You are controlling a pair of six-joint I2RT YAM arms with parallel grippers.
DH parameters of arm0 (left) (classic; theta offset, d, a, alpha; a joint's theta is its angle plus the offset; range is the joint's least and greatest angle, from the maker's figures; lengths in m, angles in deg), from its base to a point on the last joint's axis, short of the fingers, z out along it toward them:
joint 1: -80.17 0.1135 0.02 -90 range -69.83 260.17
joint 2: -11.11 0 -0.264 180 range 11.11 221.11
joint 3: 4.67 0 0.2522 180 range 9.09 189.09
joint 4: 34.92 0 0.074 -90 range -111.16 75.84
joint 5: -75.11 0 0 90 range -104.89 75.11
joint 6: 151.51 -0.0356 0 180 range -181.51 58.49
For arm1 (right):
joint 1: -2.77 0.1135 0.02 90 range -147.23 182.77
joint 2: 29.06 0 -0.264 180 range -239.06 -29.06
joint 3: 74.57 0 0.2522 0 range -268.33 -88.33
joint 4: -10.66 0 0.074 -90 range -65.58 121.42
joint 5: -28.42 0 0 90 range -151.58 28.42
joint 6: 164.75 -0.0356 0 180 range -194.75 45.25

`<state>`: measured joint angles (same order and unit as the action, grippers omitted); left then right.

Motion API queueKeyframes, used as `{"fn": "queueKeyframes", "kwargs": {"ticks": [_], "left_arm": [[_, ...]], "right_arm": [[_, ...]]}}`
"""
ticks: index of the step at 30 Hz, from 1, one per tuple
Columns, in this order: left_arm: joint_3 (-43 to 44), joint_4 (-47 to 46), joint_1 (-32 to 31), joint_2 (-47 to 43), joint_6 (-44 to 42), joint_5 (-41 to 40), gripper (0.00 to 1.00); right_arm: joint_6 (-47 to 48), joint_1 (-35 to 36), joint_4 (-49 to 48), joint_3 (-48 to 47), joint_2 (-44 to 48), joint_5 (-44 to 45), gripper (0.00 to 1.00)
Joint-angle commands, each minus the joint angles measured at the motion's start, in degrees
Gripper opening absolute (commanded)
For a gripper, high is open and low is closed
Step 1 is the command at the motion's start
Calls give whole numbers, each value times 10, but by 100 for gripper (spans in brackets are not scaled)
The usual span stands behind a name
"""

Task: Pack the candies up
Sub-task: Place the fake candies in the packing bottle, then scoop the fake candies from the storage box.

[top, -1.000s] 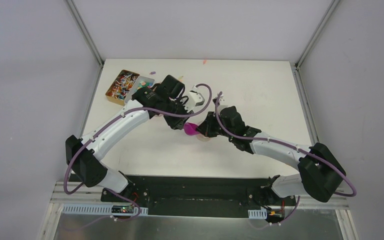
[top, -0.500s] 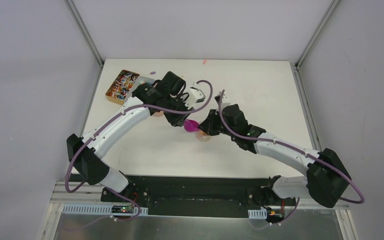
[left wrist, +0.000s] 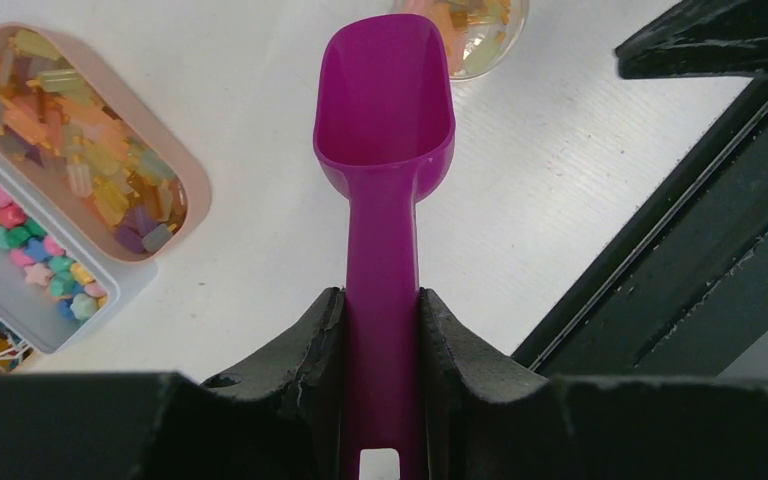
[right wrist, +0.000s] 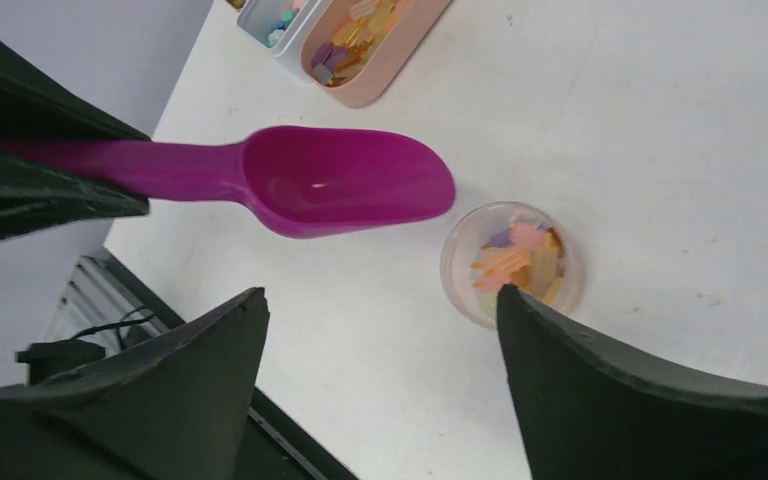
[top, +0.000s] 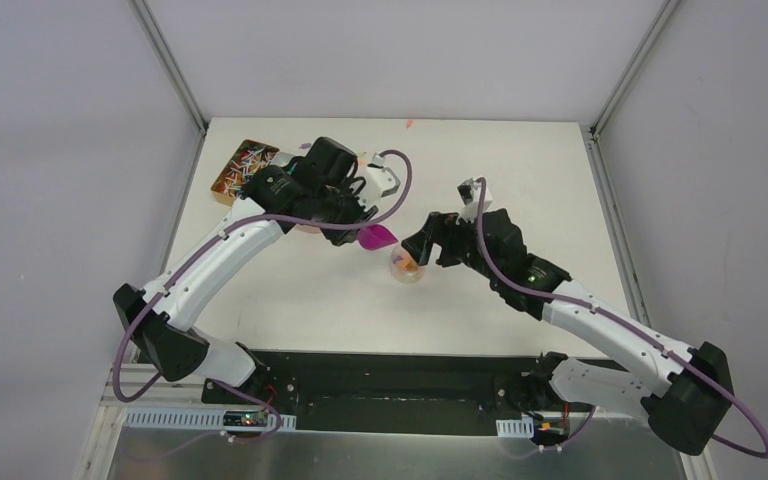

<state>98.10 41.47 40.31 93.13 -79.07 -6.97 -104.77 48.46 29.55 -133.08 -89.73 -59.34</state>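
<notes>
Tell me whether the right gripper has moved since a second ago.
Yes. The right gripper pulled back rightward off the clear jar, which stayed put.

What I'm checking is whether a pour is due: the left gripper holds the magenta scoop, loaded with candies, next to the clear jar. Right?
Not quite. The magenta scoop is empty: the left wrist view looks straight into its bare bowl. The rest holds: the left gripper grips its handle, next to the clear jar, which holds candies.
</notes>
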Motion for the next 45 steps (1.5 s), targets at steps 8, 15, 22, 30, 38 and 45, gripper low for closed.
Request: {"fn": "queueKeyframes", "kwargs": {"ticks": [8, 15, 22, 30, 38, 45], "left_arm": [[35, -5, 28, -49, 9, -144, 0], [21, -9, 167, -67, 2, -105, 0], [41, 19, 243, -32, -15, -125, 0], [109, 51, 313, 52, -33, -139, 0], [190, 81, 342, 144, -58, -113, 0], [193, 101, 350, 201, -53, -150, 0]], "right_arm": [[-4, 3, 106, -14, 112, 48, 100], [32, 3, 144, -24, 160, 69, 100], [69, 3, 156, -30, 166, 32, 100], [85, 3, 171, -35, 173, -6, 100], [110, 3, 170, -44, 157, 5, 100], [102, 3, 153, -42, 154, 14, 100]]}}
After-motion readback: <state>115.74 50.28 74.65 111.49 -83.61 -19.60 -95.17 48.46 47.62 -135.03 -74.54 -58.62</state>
